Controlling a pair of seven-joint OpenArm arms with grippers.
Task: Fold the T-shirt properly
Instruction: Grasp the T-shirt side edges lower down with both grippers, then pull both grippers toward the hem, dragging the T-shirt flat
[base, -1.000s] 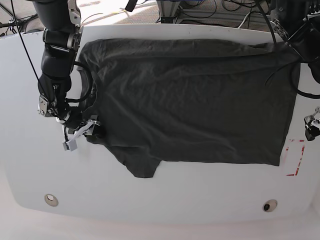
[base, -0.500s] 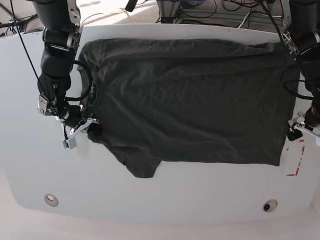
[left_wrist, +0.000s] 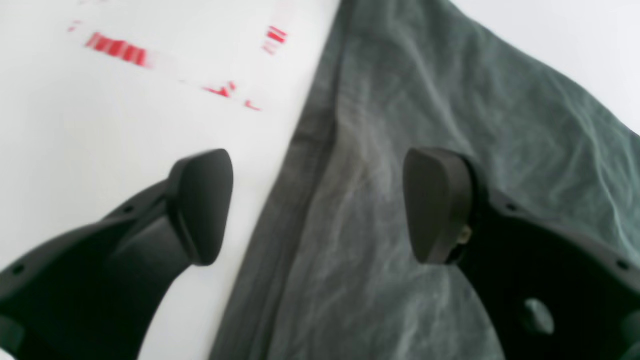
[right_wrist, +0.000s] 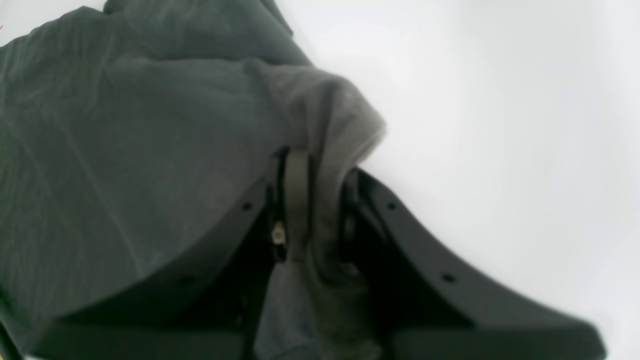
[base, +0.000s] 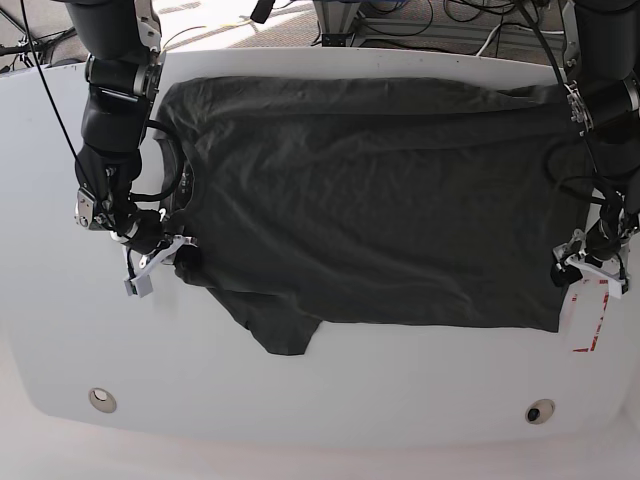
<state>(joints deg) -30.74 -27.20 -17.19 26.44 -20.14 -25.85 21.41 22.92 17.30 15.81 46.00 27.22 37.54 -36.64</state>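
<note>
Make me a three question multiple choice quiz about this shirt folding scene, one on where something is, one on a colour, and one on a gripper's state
1. Where does the left gripper sit?
A. Over the T-shirt's edge
B. At the collar
C. Off the table

2. What colour are the marks on the table near that edge?
A. Blue
B. Red
C. Green

3. What is the right gripper doing?
A. Open above bare table
B. Shut on cloth
C. Out of view

Answers: 1 A, one finger is over the table and one over cloth. 2 B, red streaks show. 3 B, cloth is pinched between its jaws.
</note>
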